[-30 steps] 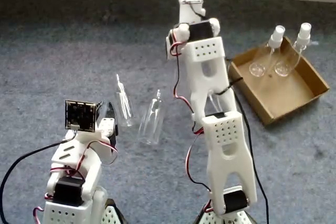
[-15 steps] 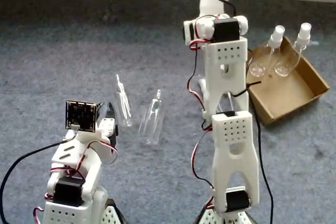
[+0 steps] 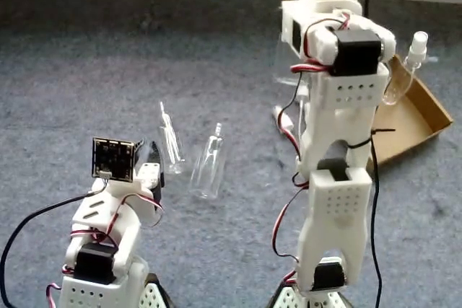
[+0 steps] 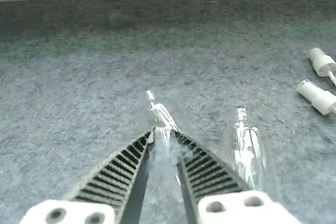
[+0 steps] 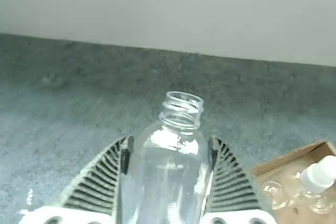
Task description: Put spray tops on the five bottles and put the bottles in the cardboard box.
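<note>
clear uncapped bottle (image 5: 178, 124) sits clamped between the jaws of the right tool (image 5: 169, 141), held up above the grey bench (image 4: 79, 77) near the cardboard box (image 3: 411, 124). the left tool (image 4: 164, 134) is pinched shut on nothing, above a second bottle (image 4: 159, 111) lying on the bench, with a third bottle (image 4: 247, 145) just beside it.

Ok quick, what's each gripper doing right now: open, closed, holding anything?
Left gripper: closed and empty, above the lying bottle.
Right gripper: closed on the raised bottle, no spray top.
</note>
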You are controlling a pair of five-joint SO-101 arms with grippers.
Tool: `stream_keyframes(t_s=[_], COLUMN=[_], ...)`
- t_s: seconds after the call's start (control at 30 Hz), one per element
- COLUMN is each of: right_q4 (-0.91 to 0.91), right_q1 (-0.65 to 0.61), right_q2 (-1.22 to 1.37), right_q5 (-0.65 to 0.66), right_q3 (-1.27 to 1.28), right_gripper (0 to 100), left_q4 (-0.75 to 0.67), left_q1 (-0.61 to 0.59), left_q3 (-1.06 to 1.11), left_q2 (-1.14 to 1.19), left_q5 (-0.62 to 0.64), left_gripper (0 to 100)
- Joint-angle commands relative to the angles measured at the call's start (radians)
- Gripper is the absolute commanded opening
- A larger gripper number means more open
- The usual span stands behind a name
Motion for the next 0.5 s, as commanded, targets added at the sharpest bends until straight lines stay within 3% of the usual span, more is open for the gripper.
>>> stream_keyframes(t_s=[0.0, 0.17, 0.47], right_q4=[0.022, 0.021, 0.021], right_q1=[0.018, 0.018, 0.018], right_q2=[-0.186, -0.360, -0.625], right_q5=[0.008, 0.008, 0.009], right_q3=[0.130, 0.397, 0.575], right_gripper=[3.5, 3.5, 3.5], left_q4=[-0.021, -0.021, -0.021], left_q1=[0.027, 0.027, 0.027], left_q3=[-0.007, -0.007, -0.007], left_q2=[-0.010, -0.010, -0.010], left_q5=[0.003, 0.003, 0.003], left_gripper=[1, 1, 1])
